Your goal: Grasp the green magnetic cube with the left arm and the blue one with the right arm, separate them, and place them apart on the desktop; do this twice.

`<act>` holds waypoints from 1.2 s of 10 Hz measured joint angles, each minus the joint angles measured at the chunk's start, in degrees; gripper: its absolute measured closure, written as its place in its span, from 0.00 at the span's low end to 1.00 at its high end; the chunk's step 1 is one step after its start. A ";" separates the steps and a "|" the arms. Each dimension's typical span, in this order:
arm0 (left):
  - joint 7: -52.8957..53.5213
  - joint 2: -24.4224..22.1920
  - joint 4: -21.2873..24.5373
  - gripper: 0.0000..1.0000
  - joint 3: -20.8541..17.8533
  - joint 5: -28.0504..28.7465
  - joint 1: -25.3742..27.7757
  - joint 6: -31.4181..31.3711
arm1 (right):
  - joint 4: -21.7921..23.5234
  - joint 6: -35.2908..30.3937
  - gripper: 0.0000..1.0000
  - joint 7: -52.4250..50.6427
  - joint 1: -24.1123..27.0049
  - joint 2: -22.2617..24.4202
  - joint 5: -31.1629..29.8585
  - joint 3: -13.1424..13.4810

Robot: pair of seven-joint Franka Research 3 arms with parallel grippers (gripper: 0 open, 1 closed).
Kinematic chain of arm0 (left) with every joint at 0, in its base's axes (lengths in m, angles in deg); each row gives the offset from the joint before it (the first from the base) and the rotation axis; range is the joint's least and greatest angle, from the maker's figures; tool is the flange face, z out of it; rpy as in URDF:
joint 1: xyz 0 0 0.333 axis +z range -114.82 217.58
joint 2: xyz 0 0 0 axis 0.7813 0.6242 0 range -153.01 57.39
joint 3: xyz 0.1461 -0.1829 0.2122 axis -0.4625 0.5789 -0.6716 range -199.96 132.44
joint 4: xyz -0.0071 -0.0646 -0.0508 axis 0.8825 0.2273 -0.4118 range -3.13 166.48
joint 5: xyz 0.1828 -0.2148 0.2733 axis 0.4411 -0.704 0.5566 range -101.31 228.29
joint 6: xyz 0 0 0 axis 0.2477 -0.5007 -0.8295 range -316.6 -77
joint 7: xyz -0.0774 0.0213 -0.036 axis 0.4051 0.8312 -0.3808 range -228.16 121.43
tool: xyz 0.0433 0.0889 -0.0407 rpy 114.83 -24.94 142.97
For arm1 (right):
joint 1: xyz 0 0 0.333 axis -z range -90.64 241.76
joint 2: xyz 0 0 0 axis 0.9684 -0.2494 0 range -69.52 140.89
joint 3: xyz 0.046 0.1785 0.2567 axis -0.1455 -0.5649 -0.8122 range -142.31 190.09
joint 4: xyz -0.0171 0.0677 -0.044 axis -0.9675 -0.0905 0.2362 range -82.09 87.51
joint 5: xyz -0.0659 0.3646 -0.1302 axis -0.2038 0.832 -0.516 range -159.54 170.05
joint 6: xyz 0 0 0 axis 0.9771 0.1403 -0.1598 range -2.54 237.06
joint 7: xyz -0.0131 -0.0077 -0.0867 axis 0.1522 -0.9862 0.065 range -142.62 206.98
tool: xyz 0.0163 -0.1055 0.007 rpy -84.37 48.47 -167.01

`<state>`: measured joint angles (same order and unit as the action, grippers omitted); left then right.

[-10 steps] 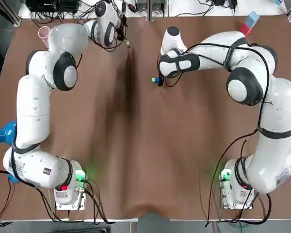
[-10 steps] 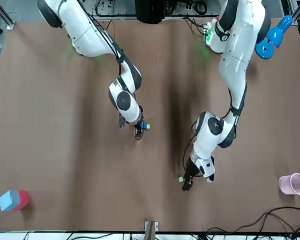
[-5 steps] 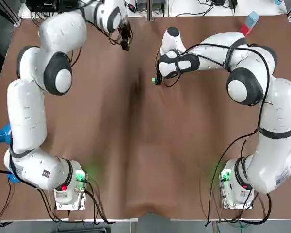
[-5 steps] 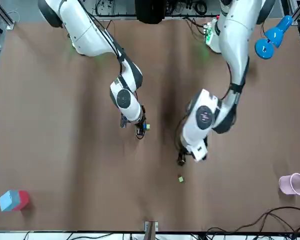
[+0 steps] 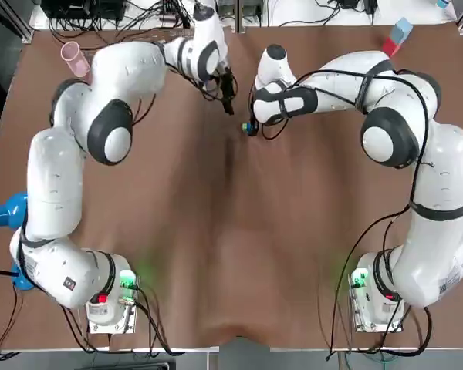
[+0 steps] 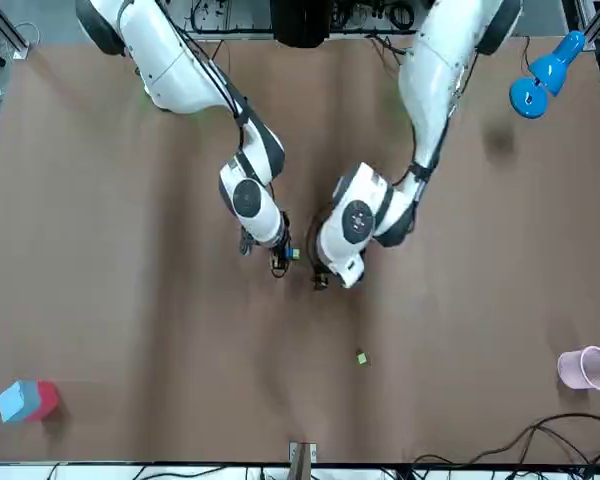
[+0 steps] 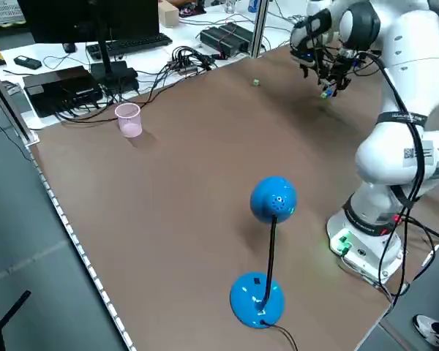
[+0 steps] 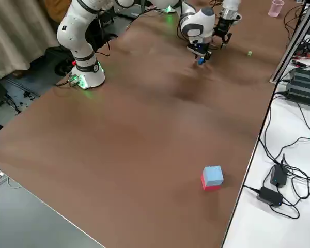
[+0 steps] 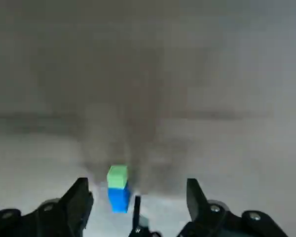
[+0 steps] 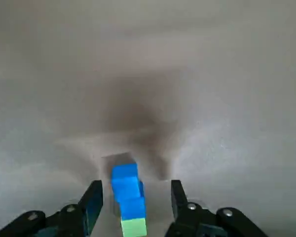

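No text, brand or number is readable anywhere on the table (image 5: 231,270). A small left arm sticker (image 5: 75,272) near the front edge and a right arm sticker (image 5: 448,282) carry marks too small to read.

**A:** What's the room like around that setup?

**B:** Pretty plain lab tbh. Big brown bench (image 5: 231,254), grey floor (image 7: 36,278). There's a blue desk lamp (image 7: 273,199) near one edge and a pink cup (image 7: 128,119) further along. The white desk (image 8: 253,222) beside it has a monitor (image 7: 80,14), a keyboard (image 7: 128,45) and cables (image 8: 294,170) everywhere. Beige curtain (image 8: 13,31) off to one side.
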<state>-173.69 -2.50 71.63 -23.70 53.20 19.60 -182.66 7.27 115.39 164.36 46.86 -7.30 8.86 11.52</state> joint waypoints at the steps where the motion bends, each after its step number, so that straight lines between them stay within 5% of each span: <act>1: -1.17 0.85 0.04 0.15 -0.31 0.00 -1.68 -0.84 | 0.07 0.00 0.59 0.00 0.07 0.00 0.00 0.00; 2: -1.32 1.69 0.07 0.19 -0.76 0.00 -2.86 -1.22 | 0.14 0.00 0.67 0.00 0.10 0.00 0.00 0.00; 12: -0.93 5.79 0.12 0.41 -1.29 1.77 -5.51 -6.04 | 0.23 0.09 0.71 -0.03 0.10 0.00 -0.04 0.00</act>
<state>-174.62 3.29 71.75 -24.99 54.98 14.09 -188.69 7.50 115.48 164.33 46.96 -7.30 8.82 11.52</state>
